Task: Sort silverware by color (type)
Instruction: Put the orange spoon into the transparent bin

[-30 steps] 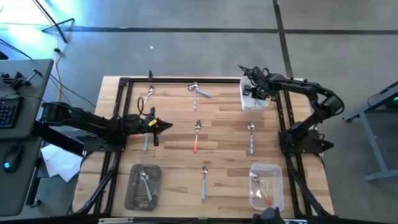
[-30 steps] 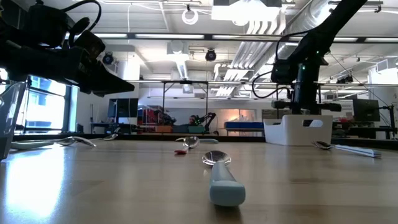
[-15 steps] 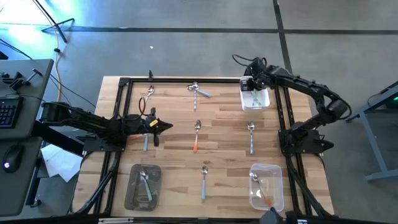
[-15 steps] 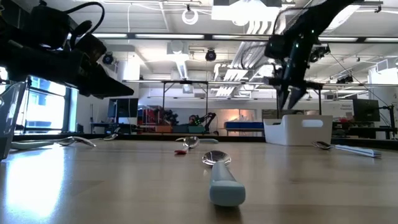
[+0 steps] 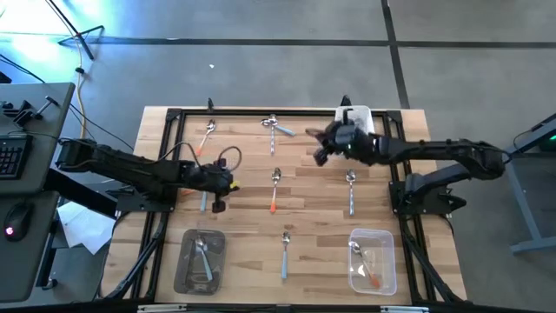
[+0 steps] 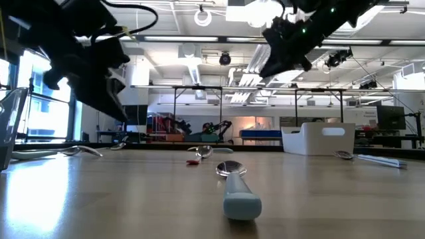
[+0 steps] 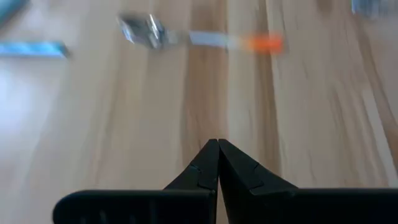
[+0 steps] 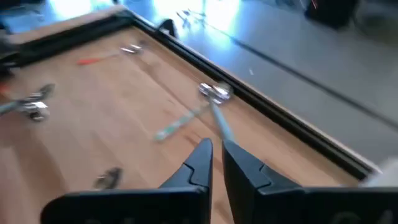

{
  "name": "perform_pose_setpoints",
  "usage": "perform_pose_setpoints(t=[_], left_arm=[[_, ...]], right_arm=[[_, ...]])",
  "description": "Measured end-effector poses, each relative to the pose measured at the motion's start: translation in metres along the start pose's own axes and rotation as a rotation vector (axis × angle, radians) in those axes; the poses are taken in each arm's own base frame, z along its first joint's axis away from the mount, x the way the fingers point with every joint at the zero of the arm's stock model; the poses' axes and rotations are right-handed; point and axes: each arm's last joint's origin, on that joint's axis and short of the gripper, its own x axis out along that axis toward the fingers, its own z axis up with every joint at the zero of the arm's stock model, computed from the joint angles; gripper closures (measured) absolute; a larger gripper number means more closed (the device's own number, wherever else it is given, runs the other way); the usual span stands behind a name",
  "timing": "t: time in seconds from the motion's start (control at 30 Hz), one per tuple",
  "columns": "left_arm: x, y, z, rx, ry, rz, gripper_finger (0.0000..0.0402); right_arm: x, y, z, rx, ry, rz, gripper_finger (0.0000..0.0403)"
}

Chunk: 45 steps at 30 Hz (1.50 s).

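Wood table, near to far. Grey tub [image 5: 185, 271] near left has silver spoons in it; clear tub [image 5: 387, 271] near right has an orange-handled one. A blue-handled spoon [image 5: 285, 250] lies loose between them.

Middle row: orange-handled spoon [image 5: 274, 189] in the centre, a blue one [image 5: 351, 193] to the right and another blue one [image 5: 203, 200] to the left. Left gripper [image 7: 217, 146] hangs over bare wood between that left blue spoon and the orange one – tips pressed together, nothing in them.

Right gripper [image 8: 216, 149] is airborne right of centre, just short of the far row. Its fingers are nearly touching and it carries nothing. I read its target as the blue spoon on the right of the middle row. White tub [image 5: 360, 114] sits far right, with an orange spoon [image 5: 207, 135] far left.

To do the pick well:
- Spread the fingers before descending; as they stand they would only shove the spoon.
- Take it by the handle, fingers across the handle.
- Come down vertically. The thin handle lies flat on the wood, so the tips need to reach the surface.
- Keep the left arm where it is – well apart from that pick.
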Motion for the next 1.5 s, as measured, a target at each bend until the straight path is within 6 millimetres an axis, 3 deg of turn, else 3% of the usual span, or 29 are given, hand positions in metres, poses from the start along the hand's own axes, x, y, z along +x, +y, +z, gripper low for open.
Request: perform_pose_setpoints(t=[0.17,0.3,0.6,0.77,1.0,1.13,1.5], left_arm=[[-0.02,-0.002,0.006,-0.027,0.265,0.022,0.0398],[-0.024,0.0,0.007,-0.084,0.29,0.037,0.0373],[-0.008,0.02,0.007,-0.088,0.383,-0.015,0.0265],[-0.001,0.034,0.016,-0.069,0.489,-0.031,0.0231],[0.001,0.043,0.025,-0.005,0.774,-0.018,0.0216],[0.007,0.046,0.019,-0.008,0.871,-0.041,0.0212],[0.033,0.052,0.006,-0.04,0.985,-0.058,0.0215]], right_arm=[[-0.012,0.029,-0.004,-0.112,-0.066,0.046,0.0401],[-0.019,0.039,-0.007,-0.137,-0.08,0.053,0.04],[-0.024,0.047,-0.01,-0.176,-0.086,0.076,0.0402],[-0.024,0.047,-0.009,-0.173,-0.086,0.076,0.0402],[-0.024,0.047,-0.01,-0.174,-0.083,0.076,0.0402],[-0.024,0.047,-0.01,-0.176,-0.08,0.075,0.0402],[-0.027,0.05,-0.012,-0.191,-0.08,0.091,0.0402]])
